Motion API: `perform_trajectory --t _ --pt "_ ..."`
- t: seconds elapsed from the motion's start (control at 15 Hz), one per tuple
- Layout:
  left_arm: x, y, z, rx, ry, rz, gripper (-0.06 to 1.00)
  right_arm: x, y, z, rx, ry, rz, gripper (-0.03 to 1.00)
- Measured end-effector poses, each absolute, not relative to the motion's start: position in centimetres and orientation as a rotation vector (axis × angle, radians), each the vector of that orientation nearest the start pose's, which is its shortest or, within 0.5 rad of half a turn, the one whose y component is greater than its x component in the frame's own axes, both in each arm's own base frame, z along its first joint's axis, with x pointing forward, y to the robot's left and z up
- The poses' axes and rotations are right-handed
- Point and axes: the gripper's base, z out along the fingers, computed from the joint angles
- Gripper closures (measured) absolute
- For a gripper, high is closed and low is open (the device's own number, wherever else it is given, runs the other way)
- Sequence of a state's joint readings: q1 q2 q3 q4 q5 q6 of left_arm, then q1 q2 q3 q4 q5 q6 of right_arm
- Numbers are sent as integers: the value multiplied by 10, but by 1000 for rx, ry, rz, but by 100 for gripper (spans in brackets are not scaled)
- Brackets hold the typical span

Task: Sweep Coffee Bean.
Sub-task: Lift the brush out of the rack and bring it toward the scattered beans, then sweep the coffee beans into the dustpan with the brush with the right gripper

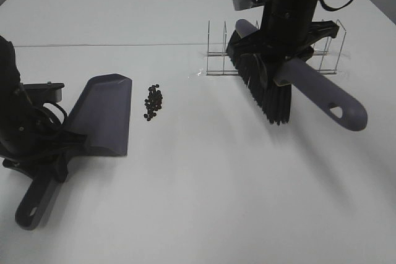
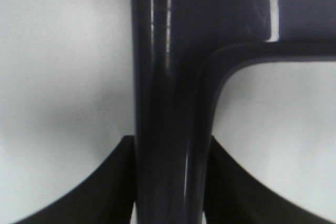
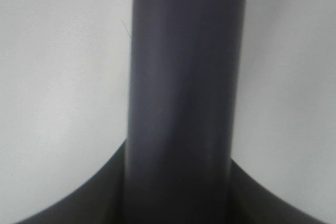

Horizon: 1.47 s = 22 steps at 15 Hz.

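You had your left gripper [image 1: 44,162] clamped tight on the handle of the grey dustpan [image 1: 105,112], over at the near left of the tabletop [image 1: 210,208]. The left wrist view backed that up: the handle ran straight between the two dark fingers with no gap showing on either side. The pan lay with its wide open lip turned right, towards the coffee beans [image 1: 153,102], and I'd call that a sound choice, because it put the mouth squarely in the path of anything pushed across. The beans sat in one small loose cluster just beside that lip, close but not touching it, and none were in the pan yet. Over on the right, your right gripper [image 1: 279,65] was closed firmly round the grey handle of the brush [image 1: 272,88], just behind the head. The black bristles hung down and the free end of the handle pointed near and right. Holding it that close to the head should give you firm control of the stroke. The brush looked lifted clear of the tabletop, just in front of the wire rack [image 1: 216,54] on the far side, and it was well apart from the beans, so the sweep itself had not begun. By my reckoning the bristles needed to land right of the cluster and push left. No brand, label or writing could be read on anything.
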State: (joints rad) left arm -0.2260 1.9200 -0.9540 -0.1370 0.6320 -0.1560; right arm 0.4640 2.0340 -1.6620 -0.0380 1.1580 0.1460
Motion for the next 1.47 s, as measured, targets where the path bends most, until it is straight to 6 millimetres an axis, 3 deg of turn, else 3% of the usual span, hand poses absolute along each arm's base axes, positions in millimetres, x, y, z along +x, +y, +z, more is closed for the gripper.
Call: perform_trajectory --t 0.27,0.67,1.07,1.2,1.33,1.4,1.47 --pt "318 -81 98 -43 3130 -144 59 365 217 206 -552 2871 32 63" --pt "320 -88 98 10 3131 -145 59 374 219 149 -601 2985 -81 63" --pt "320 -91 96 23 3140 -145 59 389 242 140 -678 3013 47 63" --pt "321 -91 96 24 3145 -144 59 388 261 137 -766 3007 21 63" --pt "321 -91 96 24 3146 -144 59 383 287 137 -852 2958 37 63" --pt "321 -91 96 24 3145 -144 59 377 312 132 -923 2931 68 63" --pt "321 -91 96 24 3145 -144 59 376 320 130 -957 2920 85 63"
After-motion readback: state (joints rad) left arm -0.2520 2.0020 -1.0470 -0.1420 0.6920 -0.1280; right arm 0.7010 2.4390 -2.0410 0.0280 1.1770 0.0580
